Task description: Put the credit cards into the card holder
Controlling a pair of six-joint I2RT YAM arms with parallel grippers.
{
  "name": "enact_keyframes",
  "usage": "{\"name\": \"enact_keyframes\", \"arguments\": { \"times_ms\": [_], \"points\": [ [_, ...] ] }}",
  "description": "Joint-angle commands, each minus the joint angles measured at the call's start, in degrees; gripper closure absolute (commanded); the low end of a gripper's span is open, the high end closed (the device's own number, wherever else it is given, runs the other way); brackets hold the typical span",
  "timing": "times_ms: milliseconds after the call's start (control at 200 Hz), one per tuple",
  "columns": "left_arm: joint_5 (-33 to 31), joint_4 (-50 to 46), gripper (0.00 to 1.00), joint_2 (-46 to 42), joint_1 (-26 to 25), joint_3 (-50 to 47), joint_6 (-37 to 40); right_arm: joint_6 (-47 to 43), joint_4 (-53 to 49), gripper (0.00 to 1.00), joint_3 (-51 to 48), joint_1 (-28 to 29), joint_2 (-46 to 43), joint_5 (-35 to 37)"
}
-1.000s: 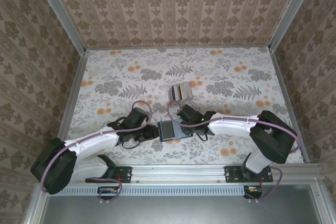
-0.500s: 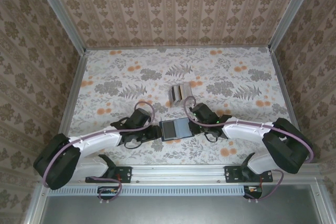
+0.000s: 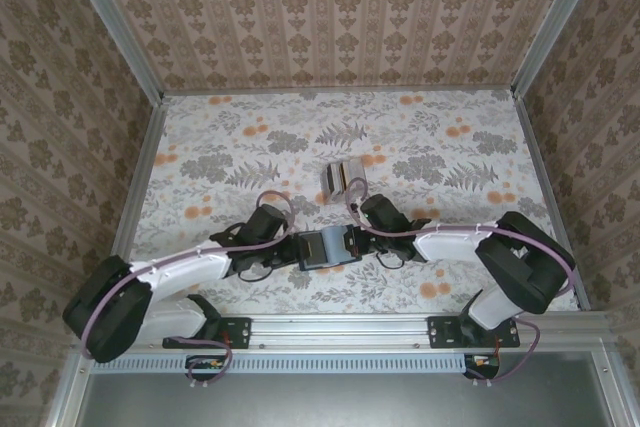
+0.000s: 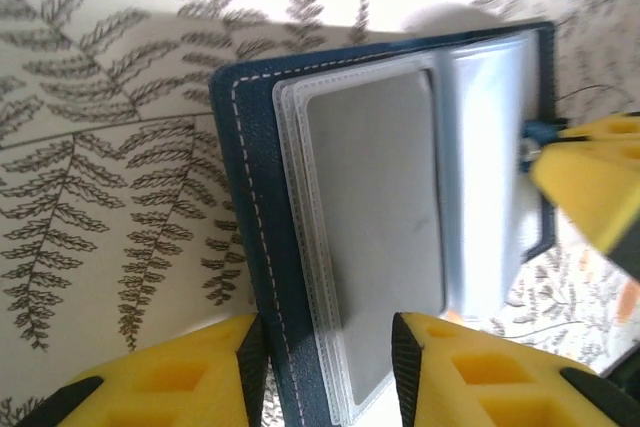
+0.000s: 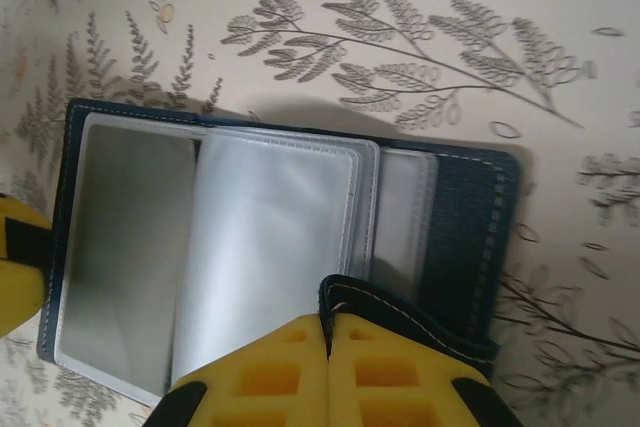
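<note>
Toward the bench's middle, on the far side of both arms, the credit cards (image 3: 342, 177) are sitting in a small tight stack. They're showing edge-on as whitish, tan & dark stripes, apart from both pincers. Just near of them, across a short gap, the card holder (image 3: 322, 247) is lying open on the bench (image 3: 450, 147). It has a dark blue cover w/ pale stitching & clear plastic sleeves (image 5: 270, 237) fanning across the inside. One sleeve is showing a flat grey face; can't tell if that's a card. The right pincer (image 5: 328, 325) is sitting at the holder's right side. Its fingers are pressing together & pinching a curled-up flap of the blue cover, so that edge is standing up off the bench. The left pincer (image 4: 325, 335) is sitting at the holder's left side, jaws narrowly apart, w/ the stitched corner & sleeve edges lying in the gap; can't tell if the pads are touching it. Both arms are stretching low over the floral bench top, meeting at the holder.
</note>
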Motion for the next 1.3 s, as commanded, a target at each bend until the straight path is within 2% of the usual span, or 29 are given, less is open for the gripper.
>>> {"name": "enact_keyframes", "arguments": {
  "times_ms": [0,135,255,630,890,985,1105,1295],
  "points": [
    [-0.28,-2.13,0.61,-3.83,-0.54,2.21,-0.09,4.12,4.16,0.94,1.01,1.41,2.55,-4.9],
    [-1.04,-2.65,0.61,-7.08,-0.67,2.13,-0.3,6.21,6.82,0.94,0.95,1.5,3.12,-5.67],
    [-0.97,-2.02,0.6,-6.37,-0.67,2.08,-0.28,6.44,5.98,0.93,0.74,1.21,2.03,-4.19],
    [0.77,6.49,0.56,4.15,-2.93,8.87,2.51,7.84,9.03,0.93,-2.77,-0.77,1.76,-4.32],
    [-1.13,2.4,0.56,15.96,-7.88,18.51,5.16,8.63,9.71,0.92,-5.13,-2.58,0.51,-4.96],
    [-1.66,1.94,0.61,20.64,-8.24,20.66,5.35,8.83,8.18,0.88,-7.4,-4.81,-2.49,-4.29],
    [-0.03,4.57,0.68,23.76,-8.3,21.37,5.0,7.58,5.33,0.87,-9.42,-7.51,-6.7,-5.01],
    [0.11,3.63,0.71,23.96,-7.94,21.87,6.27,6.32,1.21,0.86,-11.35,-10.49,-13.58,-5.51]
  ]
}}
